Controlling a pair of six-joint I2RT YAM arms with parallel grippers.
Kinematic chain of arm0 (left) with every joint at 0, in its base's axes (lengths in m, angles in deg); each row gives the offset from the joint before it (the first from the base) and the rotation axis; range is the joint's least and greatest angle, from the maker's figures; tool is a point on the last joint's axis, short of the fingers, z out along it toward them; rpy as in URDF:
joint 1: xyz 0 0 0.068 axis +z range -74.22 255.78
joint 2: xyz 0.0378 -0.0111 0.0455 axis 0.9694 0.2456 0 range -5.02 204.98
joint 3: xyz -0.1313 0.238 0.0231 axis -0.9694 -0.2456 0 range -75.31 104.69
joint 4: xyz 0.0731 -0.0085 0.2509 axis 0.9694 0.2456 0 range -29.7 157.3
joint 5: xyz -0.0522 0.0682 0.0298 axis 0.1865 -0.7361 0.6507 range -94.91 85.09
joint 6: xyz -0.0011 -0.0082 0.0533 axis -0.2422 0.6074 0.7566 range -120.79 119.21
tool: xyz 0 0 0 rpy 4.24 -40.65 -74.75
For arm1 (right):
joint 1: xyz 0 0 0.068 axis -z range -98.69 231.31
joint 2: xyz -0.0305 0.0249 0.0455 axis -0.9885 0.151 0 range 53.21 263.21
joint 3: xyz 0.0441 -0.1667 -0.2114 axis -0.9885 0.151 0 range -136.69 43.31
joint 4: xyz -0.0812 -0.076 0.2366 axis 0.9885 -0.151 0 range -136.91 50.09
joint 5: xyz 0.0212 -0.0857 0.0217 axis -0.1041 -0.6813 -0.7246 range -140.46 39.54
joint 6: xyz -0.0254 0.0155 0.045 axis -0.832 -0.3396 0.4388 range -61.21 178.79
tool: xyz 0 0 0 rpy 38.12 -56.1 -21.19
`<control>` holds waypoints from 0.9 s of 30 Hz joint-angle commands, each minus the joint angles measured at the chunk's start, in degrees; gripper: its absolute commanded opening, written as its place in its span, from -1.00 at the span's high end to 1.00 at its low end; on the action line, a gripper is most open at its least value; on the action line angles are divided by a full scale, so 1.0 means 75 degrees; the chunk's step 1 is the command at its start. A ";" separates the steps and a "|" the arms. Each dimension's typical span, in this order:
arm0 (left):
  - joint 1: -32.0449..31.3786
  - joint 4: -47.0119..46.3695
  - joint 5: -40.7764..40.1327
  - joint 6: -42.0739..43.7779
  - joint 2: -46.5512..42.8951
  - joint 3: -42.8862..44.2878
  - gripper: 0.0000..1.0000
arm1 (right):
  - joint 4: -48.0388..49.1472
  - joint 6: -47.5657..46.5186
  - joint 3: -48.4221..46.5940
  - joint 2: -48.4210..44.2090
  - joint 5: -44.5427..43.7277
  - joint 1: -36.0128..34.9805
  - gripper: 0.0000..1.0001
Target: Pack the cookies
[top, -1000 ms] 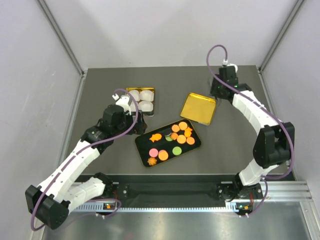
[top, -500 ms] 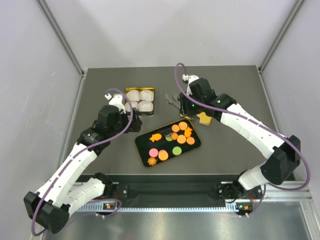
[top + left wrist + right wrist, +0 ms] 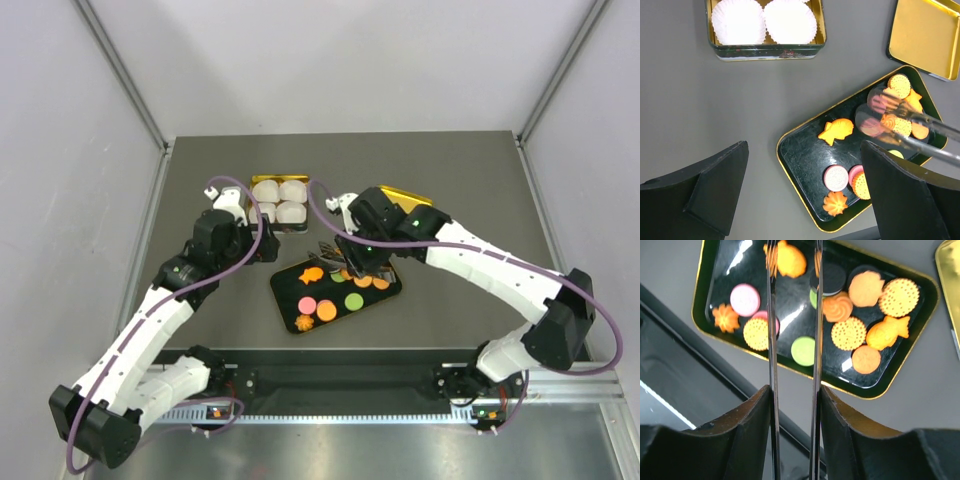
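The cookies (image 3: 327, 310) lie in a black gold-rimmed tray (image 3: 290, 292): orange rounds, a fish (image 3: 836, 131), a flower shape (image 3: 835, 203), pink (image 3: 745, 299) and green (image 3: 803, 351) ones. My right gripper (image 3: 355, 255) is shut on metal tongs (image 3: 771, 340). Their two blades stand apart, with the tips over the tray's far part by the fish cookie (image 3: 790, 260). The tongs also show in the left wrist view (image 3: 910, 130). My left gripper (image 3: 262, 245) is open and empty, above the table left of the tray (image 3: 795, 165).
A gold tin (image 3: 262, 181) with white pleated paper cups (image 3: 738, 21) stands behind the tray. Its gold lid (image 3: 410, 196) lies at the back right, partly hidden by my right arm. Grey walls enclose the table.
My right arm has swung from the back right, across the gold lid, to over the tray with the tongs. My left gripper has drawn back a little to the left.
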 commanded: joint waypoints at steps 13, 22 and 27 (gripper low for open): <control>0.0060 -0.0408 -0.0017 -0.0079 0.0012 -0.0052 -0.96 | -0.0238 -0.0683 -0.0335 0.0596 -0.0228 -0.0679 0.01; 0.0060 -0.0408 0.0030 -0.0079 -0.0012 -0.0052 -0.96 | -0.0122 -0.0741 -0.0417 0.0807 -0.0779 -0.0807 0.01; 0.0060 -0.0408 0.0054 -0.0079 0.0000 -0.0063 -0.96 | -0.0051 -0.0753 -0.0359 0.0925 -0.0780 -0.0831 0.03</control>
